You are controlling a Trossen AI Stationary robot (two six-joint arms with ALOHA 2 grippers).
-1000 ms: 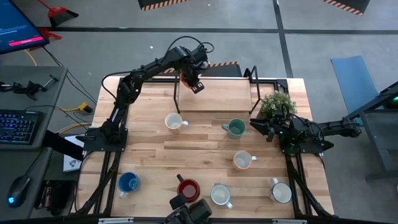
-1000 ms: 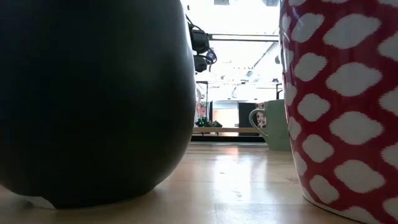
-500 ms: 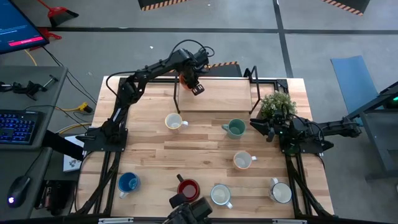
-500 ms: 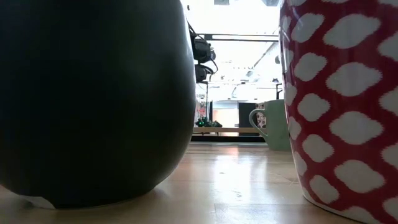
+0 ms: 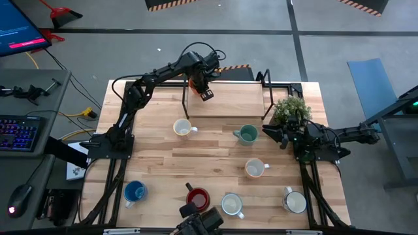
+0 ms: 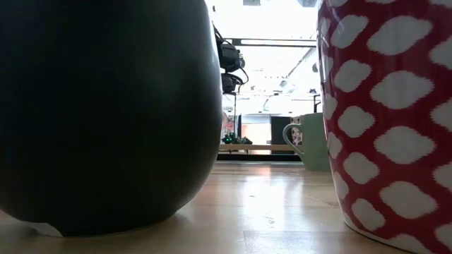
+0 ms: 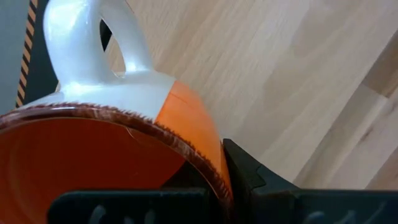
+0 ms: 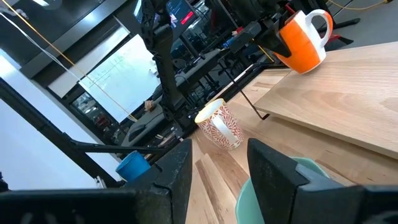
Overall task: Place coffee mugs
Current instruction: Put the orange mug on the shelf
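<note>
High view: the left arm is reaching from its base at the table's left edge diagonally up and across to the far side, its links stretched long, and the left gripper (image 5: 198,83) is hanging over the far-left corner of a raised wooden shelf (image 5: 228,104) at the back of the table (image 5: 157,156). Its fingers are pinching the orange mug (image 5: 195,80) by the rim — the left wrist view is showing one dark finger (image 7: 245,177) pressed against the mug's outer wall, the white handle pointing away from the wrist. In the right wrist view the mug is sitting upright, its base on the shelf board.

The right arm is lying low along the table's right side, elbow folded, with the right gripper (image 5: 268,130) pointing left beside the potted plant (image 5: 291,109); its fingers are standing apart, holding nothing, just short of the teal-green mug (image 5: 247,134).

The other mugs are standing on the table: a patterned white one (image 5: 182,127) in front of the shelf, a cream one (image 5: 255,168) right of centre, and along the near edge a blue one (image 5: 134,191), a dark red one (image 5: 197,198), a white one (image 5: 231,204) and a grey one (image 5: 294,201).
</note>
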